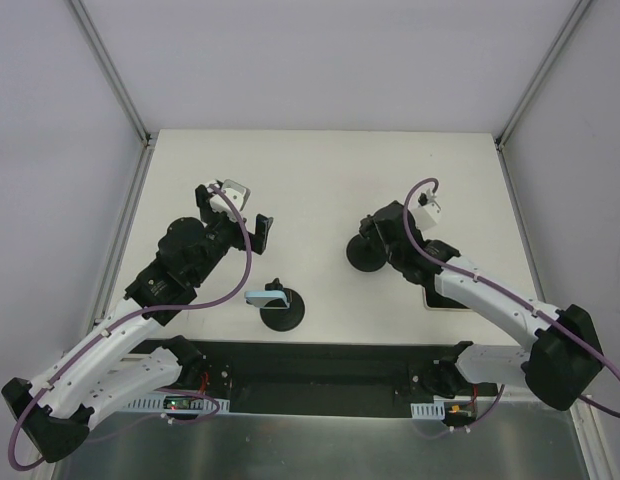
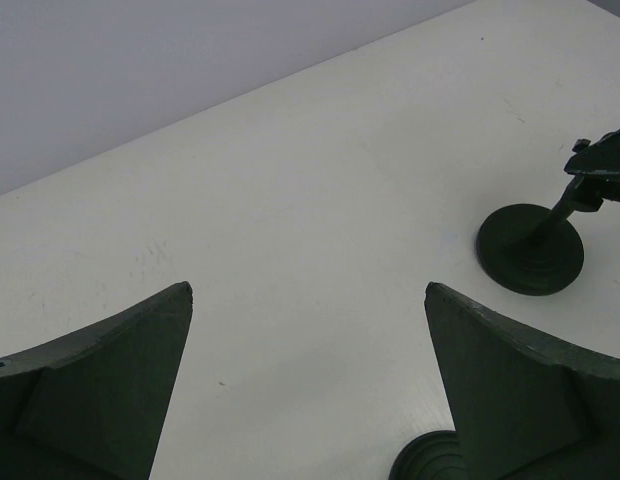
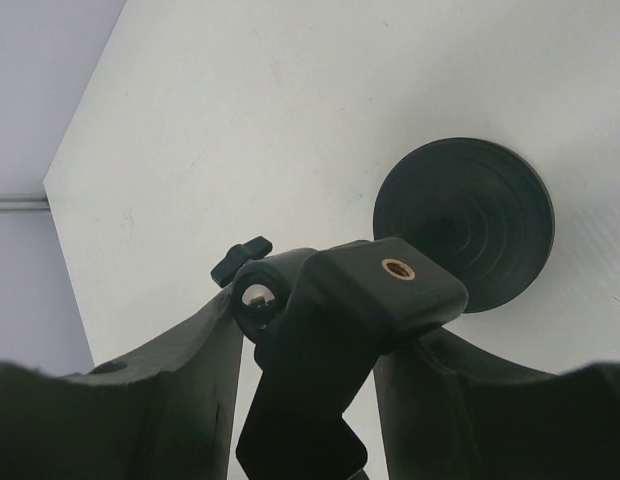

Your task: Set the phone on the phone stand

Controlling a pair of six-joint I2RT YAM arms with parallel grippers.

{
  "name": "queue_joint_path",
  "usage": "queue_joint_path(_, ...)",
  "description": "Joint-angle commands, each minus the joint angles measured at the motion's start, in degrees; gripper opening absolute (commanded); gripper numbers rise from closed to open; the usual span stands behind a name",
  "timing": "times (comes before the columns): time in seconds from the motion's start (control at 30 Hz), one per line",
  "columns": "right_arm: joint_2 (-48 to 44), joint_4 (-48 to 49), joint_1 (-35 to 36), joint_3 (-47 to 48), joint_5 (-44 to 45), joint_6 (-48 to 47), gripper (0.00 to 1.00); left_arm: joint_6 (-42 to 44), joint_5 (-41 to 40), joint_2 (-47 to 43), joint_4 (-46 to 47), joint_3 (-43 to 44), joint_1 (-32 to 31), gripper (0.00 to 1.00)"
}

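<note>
- The two arm bases sit at the near table edge on a black strip (image 1: 320, 362). Each carries a small circuit board (image 1: 176, 403) whose print is too small to read.
- A purple cable (image 1: 246, 270) runs along each arm up to its wrist.
- Just beyond the strip, left of centre, stands a second stand (image 1: 282, 312) on a round black foot. A pale blue-and-white piece (image 1: 265, 297) sits at its top; I cannot tell what that piece is.
- To the right, partly hidden under the right forearm, a flat dark rectangle with a pale edge lies on the white table (image 1: 320, 170). This looks like the phone (image 1: 442, 298), and it is on neither stand. No marking on it is legible.
- Further in, the phone stand (image 1: 368, 257) rests its ridged black disc on the table.
- The right gripper (image 3: 320, 330) is pinched on the stand's black head bracket, one finger on each side. A brass threaded insert (image 3: 397, 268) shows on the bracket face and a small black knob (image 3: 240, 262) beside the hinge. No lettering can be made out.
- At about the same depth on the left, the left gripper (image 2: 308, 292) hangs over bare table with its fingers spread wide and nothing between them, well apart from both stands.
- Grey walls (image 1: 320, 60) close in the far edge.
</note>
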Motion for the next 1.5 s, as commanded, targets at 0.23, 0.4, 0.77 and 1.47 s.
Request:
queue_joint_path(0.23,-0.5,8.7,1.8,0.8,0.9,1.2,0.77,-1.0,0.1,0.1,2.1,-0.1,-0.7,0.99)
queue_joint_path(0.4,-1.6,10.7,1.8,0.6,-2.6,-5.3,1.0,-0.8,-0.2,0.5,2.1,-0.1,-0.7,0.99)
queue_joint_path(0.77,-9.2,8.5,1.4,-1.3,-14.3,-33.8,1.0,-0.3,0.1,0.0,2.0,-0.1,-0.7,0.99)
queue_joint_path(1.47,-7.7,2.6,1.4,5.0,-27.8,-41.1,1.0,-0.2,-0.3,1.3,1.7,0.0,-0.6,0.99)
